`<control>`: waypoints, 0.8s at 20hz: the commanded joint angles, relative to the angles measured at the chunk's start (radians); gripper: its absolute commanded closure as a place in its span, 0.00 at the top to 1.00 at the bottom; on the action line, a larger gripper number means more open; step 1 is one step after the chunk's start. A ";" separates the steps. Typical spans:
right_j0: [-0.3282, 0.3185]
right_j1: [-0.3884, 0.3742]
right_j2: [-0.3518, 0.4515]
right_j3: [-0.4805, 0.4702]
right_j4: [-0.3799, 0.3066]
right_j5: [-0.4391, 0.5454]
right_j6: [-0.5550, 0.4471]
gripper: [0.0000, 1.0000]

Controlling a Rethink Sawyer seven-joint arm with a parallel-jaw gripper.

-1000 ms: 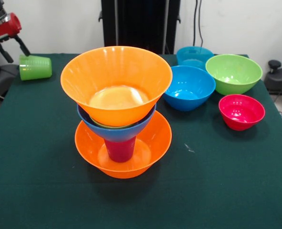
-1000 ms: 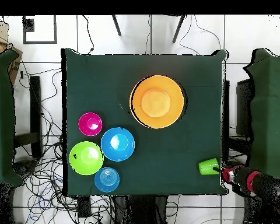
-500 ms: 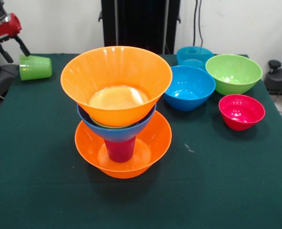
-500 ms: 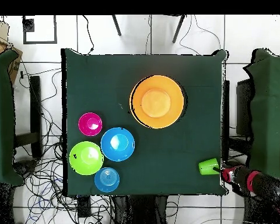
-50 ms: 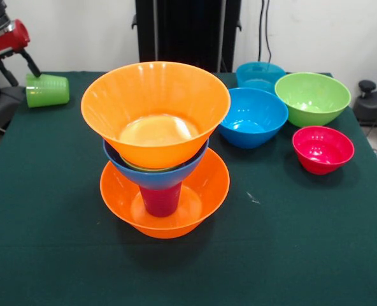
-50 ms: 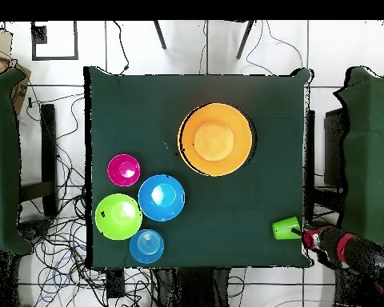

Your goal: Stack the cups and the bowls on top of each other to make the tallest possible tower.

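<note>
The tower stands mid-table: a wide orange bowl [image 5: 165, 213] at the bottom, the purple-magenta cup [image 5: 160, 199] upright in it, a blue bowl [image 5: 155, 175] on the cup, and a second orange bowl [image 5: 155, 111] on top. From overhead only the tower's top orange bowl [image 6: 216, 139] shows. A light green cup [image 5: 47, 90] lies on its side at the table's corner, also seen as the green cup [image 6: 286, 229] from above. My gripper [image 5: 16, 67] is open just beside that cup, off the table edge, holding nothing; overhead the gripper [image 6: 308, 237] sits right of the cup.
Loose bowls cluster on one side of the green table [image 5: 61, 255]: blue [image 5: 252, 118], teal [image 5: 260, 75], lime green [image 5: 312, 97] and red-pink [image 5: 322, 148]. Overhead they are blue [image 6: 162, 197], teal [image 6: 146, 246], lime [image 6: 118, 216] and pink [image 6: 124, 169]. Cables lie on the floor around.
The arm has stayed still beside the green cup. The cup, tower and bowls have not moved.
</note>
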 commanded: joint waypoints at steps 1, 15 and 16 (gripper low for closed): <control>0.080 0.087 -0.071 -0.044 -0.105 -0.090 -0.203 1.00; 0.096 0.064 -0.083 -0.009 -0.098 -0.125 -0.154 1.00; 0.096 0.062 -0.082 -0.008 -0.096 -0.124 -0.154 1.00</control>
